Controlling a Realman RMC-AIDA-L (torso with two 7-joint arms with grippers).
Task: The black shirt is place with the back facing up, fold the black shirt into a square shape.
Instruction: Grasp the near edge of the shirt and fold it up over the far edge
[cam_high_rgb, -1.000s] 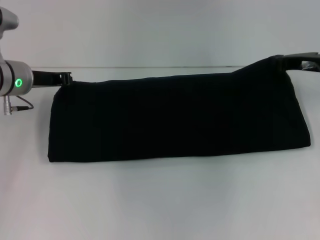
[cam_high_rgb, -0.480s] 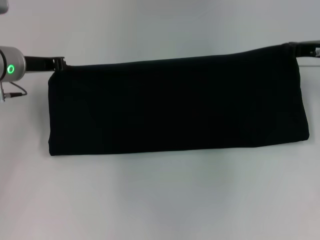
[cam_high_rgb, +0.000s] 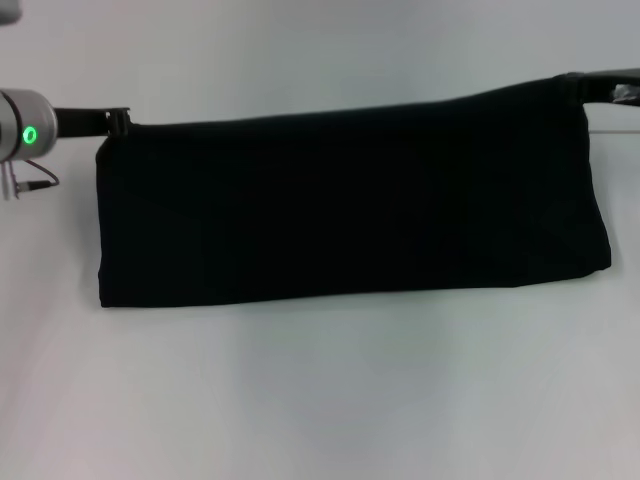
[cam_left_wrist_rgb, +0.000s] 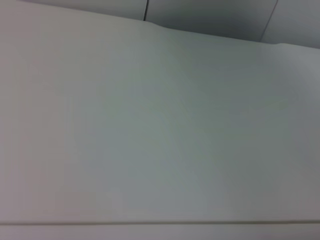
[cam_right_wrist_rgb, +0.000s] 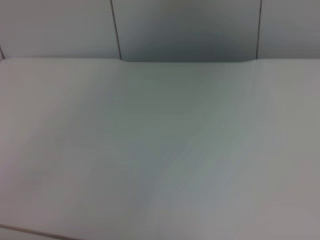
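The black shirt (cam_high_rgb: 350, 200) spreads across the white table (cam_high_rgb: 320, 400) as a long horizontal band, apparently already doubled over. The left gripper (cam_high_rgb: 118, 122) pinches its far left corner and the right gripper (cam_high_rgb: 585, 88) its far right corner, both closed on cloth, the right corner held slightly higher. Gripping both far corners at once probably keeps that edge taut and straight, so the next fold lands evenly. Both wrist views show only bare table, no fingers.
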